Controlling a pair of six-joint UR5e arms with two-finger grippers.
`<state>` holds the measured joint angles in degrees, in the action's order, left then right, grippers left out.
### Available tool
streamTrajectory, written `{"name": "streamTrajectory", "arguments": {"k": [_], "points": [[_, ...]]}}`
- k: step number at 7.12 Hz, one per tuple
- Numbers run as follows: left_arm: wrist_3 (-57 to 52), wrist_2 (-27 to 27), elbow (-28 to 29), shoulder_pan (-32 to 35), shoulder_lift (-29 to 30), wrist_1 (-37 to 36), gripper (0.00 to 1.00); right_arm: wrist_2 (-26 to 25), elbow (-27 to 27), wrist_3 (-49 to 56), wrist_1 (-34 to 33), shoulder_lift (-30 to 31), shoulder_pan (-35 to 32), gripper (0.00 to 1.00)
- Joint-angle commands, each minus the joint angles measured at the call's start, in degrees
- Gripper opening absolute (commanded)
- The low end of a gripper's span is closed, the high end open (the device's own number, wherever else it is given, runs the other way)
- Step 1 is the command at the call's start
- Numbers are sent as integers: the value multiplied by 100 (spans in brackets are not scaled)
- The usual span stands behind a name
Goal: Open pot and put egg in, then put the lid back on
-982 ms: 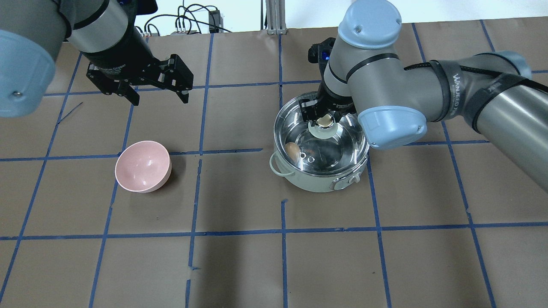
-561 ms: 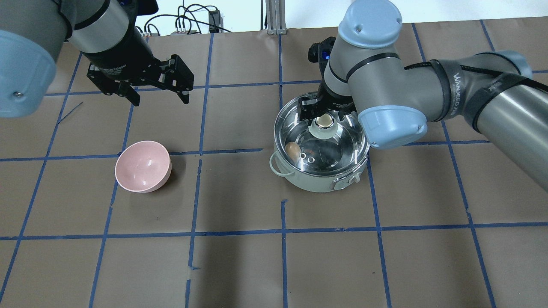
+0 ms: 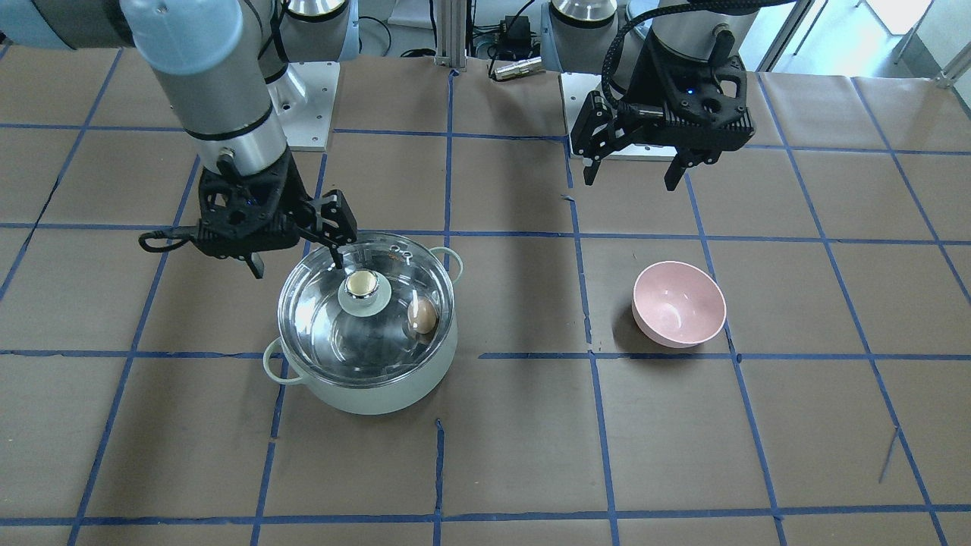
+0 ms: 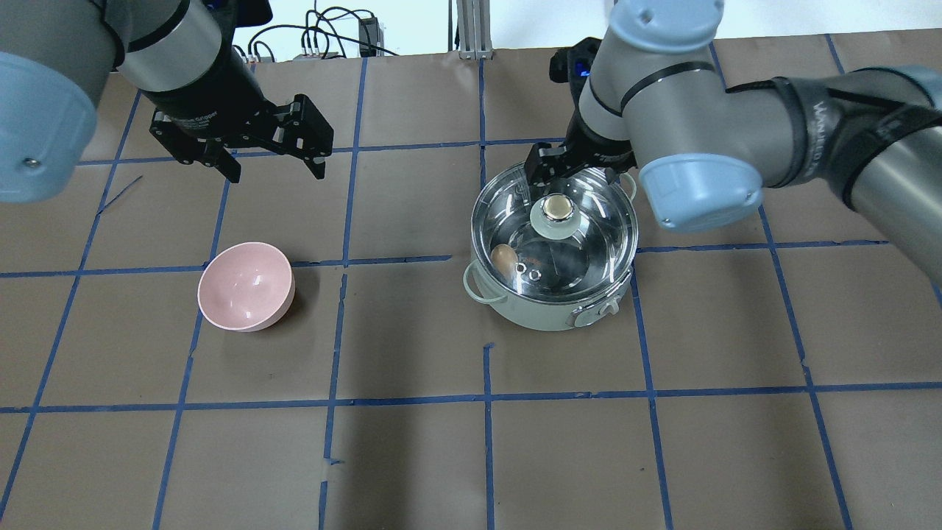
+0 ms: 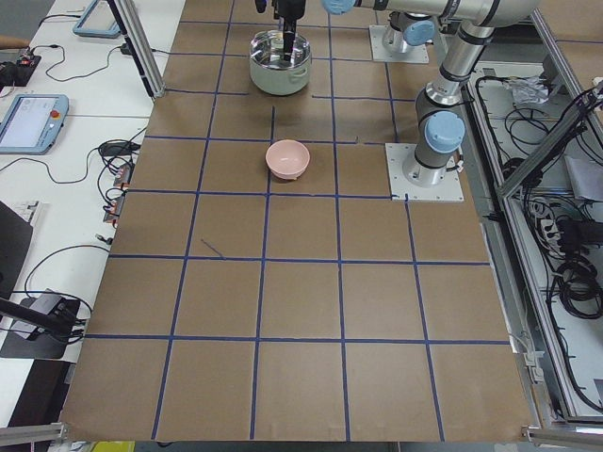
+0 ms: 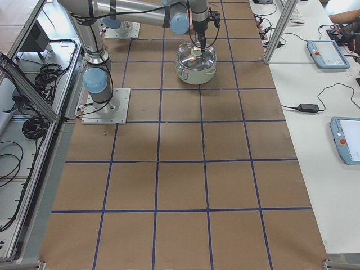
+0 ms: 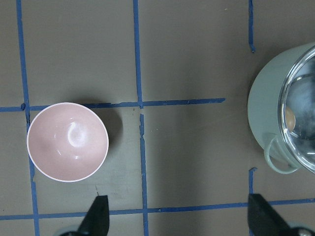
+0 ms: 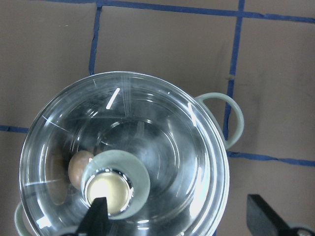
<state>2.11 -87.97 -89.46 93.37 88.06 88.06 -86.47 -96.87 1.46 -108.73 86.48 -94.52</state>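
The mint-green pot [image 4: 544, 313] stands right of the table's middle, with the glass lid [image 4: 592, 232] seated on it. The lid's green, gold-topped knob [image 4: 553, 213] is free. The brown egg [image 4: 503, 257] lies inside, seen through the glass. My right gripper [image 4: 567, 168] is open and empty, just over the pot's far rim, apart from the knob. From the front, the lid [image 3: 318, 326], egg [image 3: 423, 315] and right gripper [image 3: 297, 260] show the same. In the right wrist view one fingertip [image 8: 96, 216] is beside the knob [image 8: 114, 184]. My left gripper [image 4: 274, 171] hovers open and empty, far to the left.
A pink bowl [image 4: 246, 287] sits empty on the table below my left gripper; it also shows in the left wrist view [image 7: 67, 141]. Brown paper with blue tape lines covers the table. The robot bases and cables are at the back edge.
My right gripper was around the lid's knob. It has let go and drawn back toward the pot's far rim. The lid stays on the pot. The left arm has not moved.
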Motion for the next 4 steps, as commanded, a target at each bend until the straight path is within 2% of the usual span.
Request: {"name": "streamTrajectory", "arguments": {"k": [1, 3, 4], "points": [[0, -10, -2, -3, 0, 1, 100, -62, 115, 336, 1017, 710, 555, 100], [0, -1, -2, 6, 0, 1, 100, -185, 133, 504, 1248, 765, 777, 100], [0, -10, 7, 6, 0, 1, 100, -456, 124, 504, 1249, 826, 777, 100]]}}
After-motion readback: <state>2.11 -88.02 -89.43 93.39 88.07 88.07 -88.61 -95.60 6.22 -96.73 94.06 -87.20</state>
